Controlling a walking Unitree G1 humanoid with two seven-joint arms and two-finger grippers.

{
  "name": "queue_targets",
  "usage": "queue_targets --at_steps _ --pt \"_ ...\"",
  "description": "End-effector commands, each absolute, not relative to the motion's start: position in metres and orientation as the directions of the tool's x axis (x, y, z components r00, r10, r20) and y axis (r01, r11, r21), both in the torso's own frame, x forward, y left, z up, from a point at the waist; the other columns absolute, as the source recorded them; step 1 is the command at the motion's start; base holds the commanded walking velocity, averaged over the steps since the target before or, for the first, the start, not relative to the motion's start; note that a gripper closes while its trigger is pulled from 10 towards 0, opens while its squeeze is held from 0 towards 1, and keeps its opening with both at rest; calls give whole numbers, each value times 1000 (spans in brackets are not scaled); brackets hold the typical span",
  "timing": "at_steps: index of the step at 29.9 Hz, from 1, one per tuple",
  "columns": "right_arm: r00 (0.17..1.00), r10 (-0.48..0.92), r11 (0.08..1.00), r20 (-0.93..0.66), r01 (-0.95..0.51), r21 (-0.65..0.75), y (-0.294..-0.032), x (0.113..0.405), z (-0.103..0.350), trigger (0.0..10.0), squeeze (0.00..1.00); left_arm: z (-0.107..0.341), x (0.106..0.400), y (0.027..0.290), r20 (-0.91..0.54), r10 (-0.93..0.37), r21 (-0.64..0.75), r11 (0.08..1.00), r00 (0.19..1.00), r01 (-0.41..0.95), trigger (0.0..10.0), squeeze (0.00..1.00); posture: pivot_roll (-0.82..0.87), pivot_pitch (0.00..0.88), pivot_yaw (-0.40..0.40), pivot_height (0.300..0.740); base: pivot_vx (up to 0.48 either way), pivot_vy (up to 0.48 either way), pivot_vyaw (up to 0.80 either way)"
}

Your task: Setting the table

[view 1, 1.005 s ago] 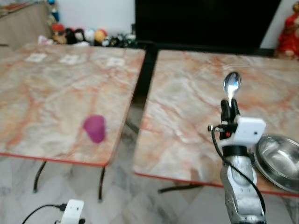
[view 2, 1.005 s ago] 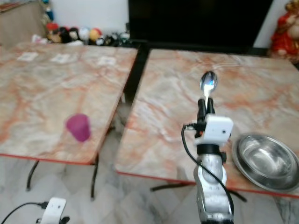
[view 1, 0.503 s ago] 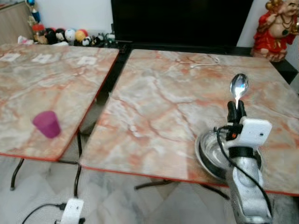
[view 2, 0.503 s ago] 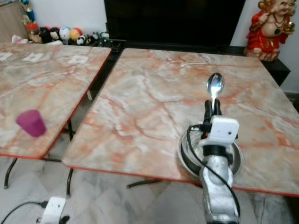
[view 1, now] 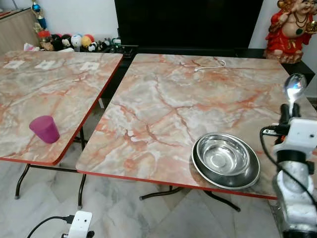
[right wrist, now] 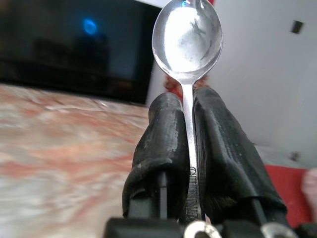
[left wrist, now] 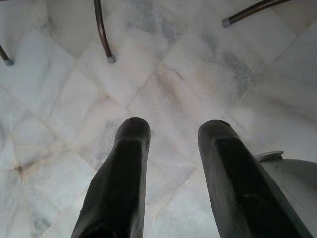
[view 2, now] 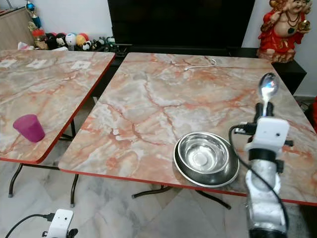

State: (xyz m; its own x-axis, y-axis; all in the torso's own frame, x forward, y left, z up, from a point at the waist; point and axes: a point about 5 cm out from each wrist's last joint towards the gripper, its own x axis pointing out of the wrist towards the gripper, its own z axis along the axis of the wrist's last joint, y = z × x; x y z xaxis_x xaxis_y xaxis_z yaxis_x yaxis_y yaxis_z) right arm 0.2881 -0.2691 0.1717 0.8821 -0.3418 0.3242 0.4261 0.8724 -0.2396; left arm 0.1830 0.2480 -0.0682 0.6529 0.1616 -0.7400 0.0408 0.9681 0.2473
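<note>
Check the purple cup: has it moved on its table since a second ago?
No. The purple cup stands near the left table's front edge, as before; its shift in the picture comes from the camera turning.

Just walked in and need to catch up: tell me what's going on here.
The robot is setting the table. Its right gripper is shut on a metal spoon, held nearly level with the bowl end forward and tilted slightly up, over the right part of the marble table. A steel bowl sitting in a steel plate rests near that table's front edge, just to the left of the raised arm. A purple cup stands on the neighbouring table. The left gripper hangs idle, open, over the floor.
</note>
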Motion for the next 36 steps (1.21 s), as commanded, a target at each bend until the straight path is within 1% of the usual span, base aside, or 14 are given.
queue_targets --at_steps 1,4,5,7,8,9,20,22,25,28,32,33,36 --pt "906 -359 864 223 413 -287 -283 293 162 10000 0 -69 181 249 -746 170 249 968 644 33 10000 0 79 22 9 740 0 0 0" --pt "931 -345 860 122 365 -356 -294 295 152 10000 0 -69 181 248 -746 168 245 969 645 31 10000 0 80 22 11 740 0 0 0" --pt "931 -345 860 122 365 -356 -294 295 152 10000 0 -69 181 248 -746 168 245 969 645 31 10000 0 80 22 11 740 0 0 0" --pt "935 -353 869 21 336 -363 -304 295 141 10000 0 -69 181 248 -745 167 243 970 646 29 10000 0 77 28 9 740 0 0 0" --pt "935 -353 869 21 336 -363 -304 295 141 10000 0 -69 181 248 -745 167 243 970 646 29 10000 0 77 28 9 740 0 0 0" --pt "936 -350 874 -27 316 -371 -306 294 135 10000 0 -69 181 248 -744 167 242 970 648 28 10000 0 79 28 8 740 0 0 0" --pt "940 -280 939 -197 225 -260 -304 288 107 10000 0 -67 184 249 -737 164 239 971 656 26 10000 0 86 33 12 740 0 0 0" --pt "928 -277 938 -248 206 -279 -306 286 99 10000 0 -68 182 251 -741 165 240 971 651 27 10000 0 87 28 16 740 0 0 0" --pt "923 -282 936 -263 205 -285 -309 284 95 10000 0 -68 181 252 -746 166 240 970 645 28 10000 0 90 27 15 740 0 0 0" --pt "926 -257 945 -278 179 -275 -308 282 93 10000 0 -68 179 255 -749 170 243 970 640 26 10000 0 93 24 16 740 0 0 0" --pt "935 -238 948 -262 165 -273 -307 281 93 10000 0 -68 178 257 -752 174 246 969 636 26 10000 0 92 18 19 740 0 0 0" --pt "935 -241 953 -262 176 -248 -308 280 91 10000 0 -68 177 259 -752 174 248 968 635 28 10000 0 88 16 20 740 0 0 0" --pt "929 -239 957 -282 177 -231 -309 277 85 10000 0 -68 176 260 -752 174 248 968 636 29 10000 0 92 15 18 740 0 0 0"
